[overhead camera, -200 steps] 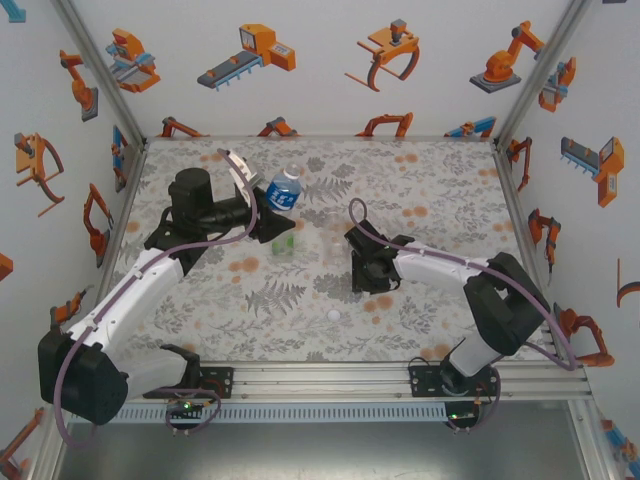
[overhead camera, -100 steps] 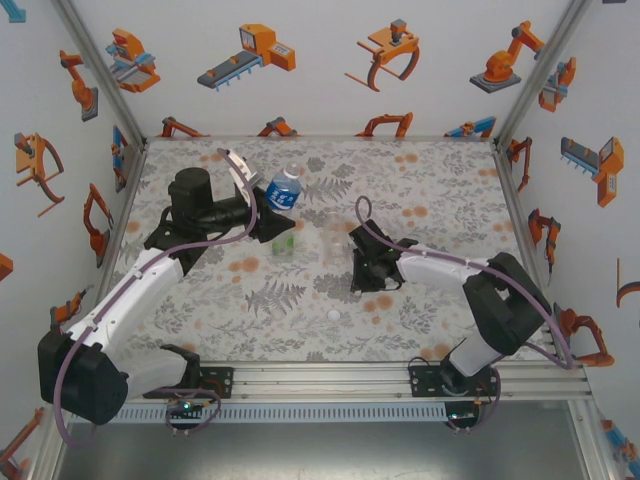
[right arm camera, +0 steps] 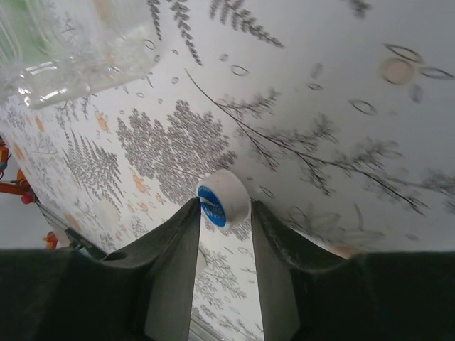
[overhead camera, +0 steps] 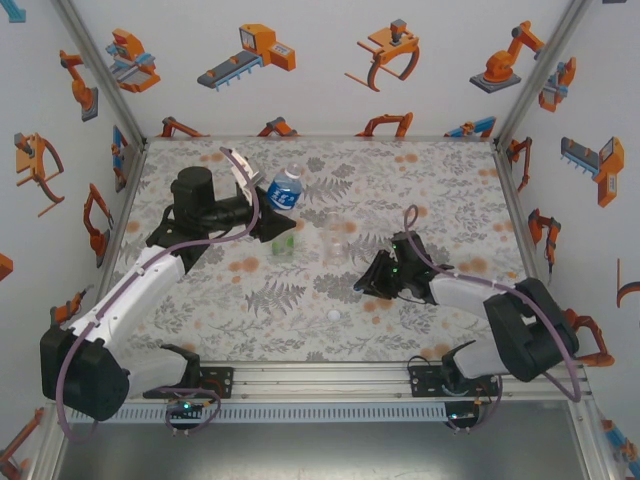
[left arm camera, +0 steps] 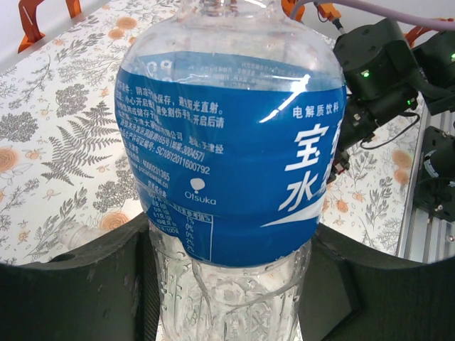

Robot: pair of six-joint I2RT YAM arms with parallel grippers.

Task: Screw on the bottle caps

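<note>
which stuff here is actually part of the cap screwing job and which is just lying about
Part of the job: blue-label bottle in the left claw; green-tinted bottle; clear bottle; white cap by the right claw; loose white cap.
Just there: floral mat; robot wall stickers.

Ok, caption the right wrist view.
Right gripper reaching for a white cap over the floral mat, clear bottle nearby.
</note>
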